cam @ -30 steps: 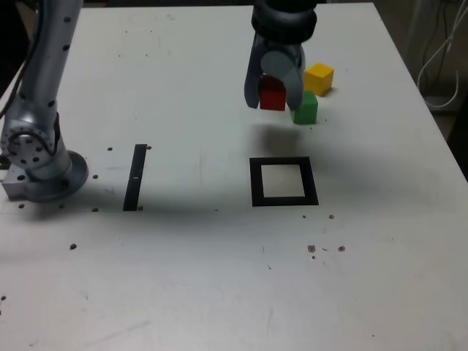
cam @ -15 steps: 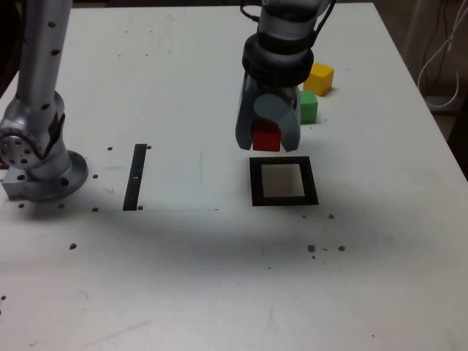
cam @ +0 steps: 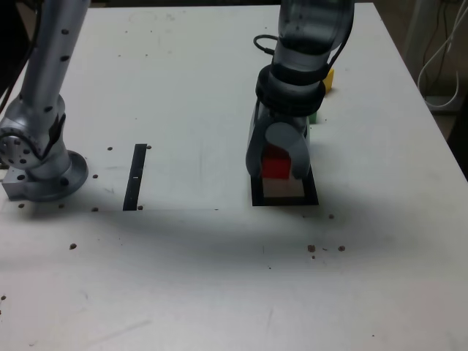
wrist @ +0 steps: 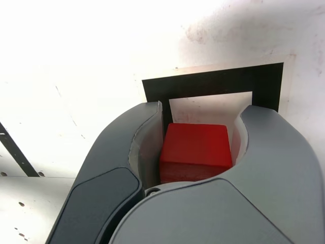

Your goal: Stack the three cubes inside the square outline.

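white table (cam: 183, 278), speckled with small dark spots near the front edge. further back, black square outline (cam: 284, 197) with pale centre; directly over it, gripper (cam: 277, 170) pointing down, jaws clamped on red cube (cam: 276, 164), one jaw on each side. in the wrist view, same red cube (wrist: 195, 150) pinched between grey jaws, above the outline's pale centre. toward the exterior view's left, narrow black strip (cam: 135, 176) and arm base (cam: 40, 172). behind the arm, slivers of green cube (cam: 313, 115) and yellow cube (cam: 329, 79), mostly hidden.
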